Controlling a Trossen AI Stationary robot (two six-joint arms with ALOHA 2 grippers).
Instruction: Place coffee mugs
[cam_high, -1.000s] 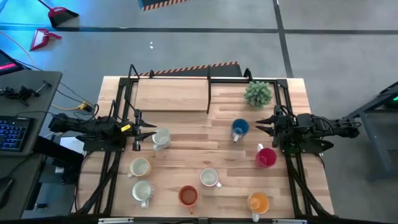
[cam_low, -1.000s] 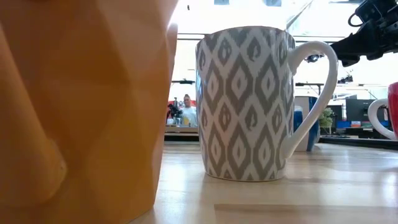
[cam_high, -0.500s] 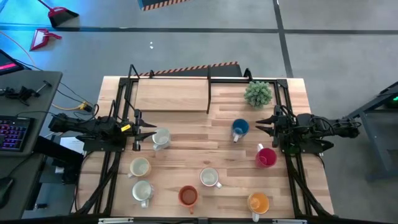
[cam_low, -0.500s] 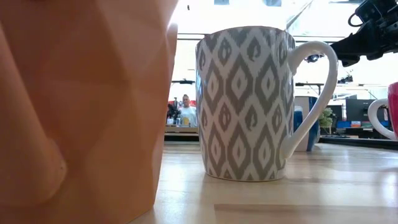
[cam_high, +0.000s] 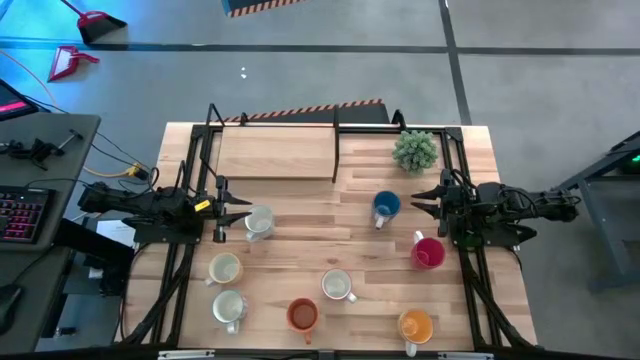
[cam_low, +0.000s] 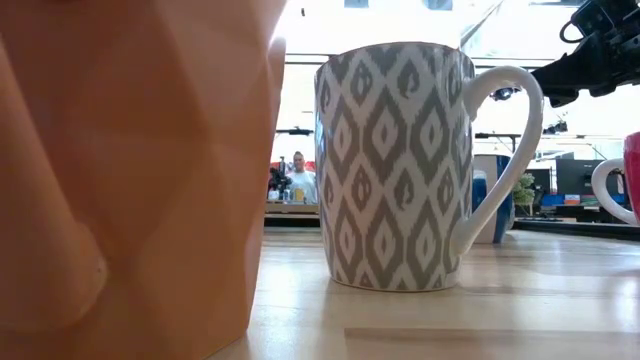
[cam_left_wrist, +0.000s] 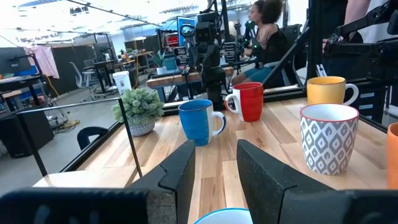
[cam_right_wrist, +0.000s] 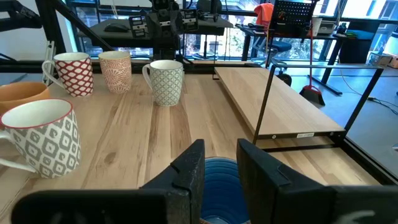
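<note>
1. Eight mugs sat spread over the lower half of the high view, with a small potted plant (cam_high: 415, 150) at upper right and a raised wooden shelf (cam_high: 275, 153) at upper centre.
2. Left gripper (cam_high: 240, 213) hung at centre-left beside a white mug (cam_high: 259, 222), fingers a bit apart, holding nothing.
3. Right gripper (cam_high: 424, 196) sat centre-right, between the plant and red mug (cam_high: 428, 252), slightly open and empty.

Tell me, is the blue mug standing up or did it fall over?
Standing up. From above, the blue mug shows its round open mouth, and the left wrist view shows it upright on its base with its handle out sideways.
</note>
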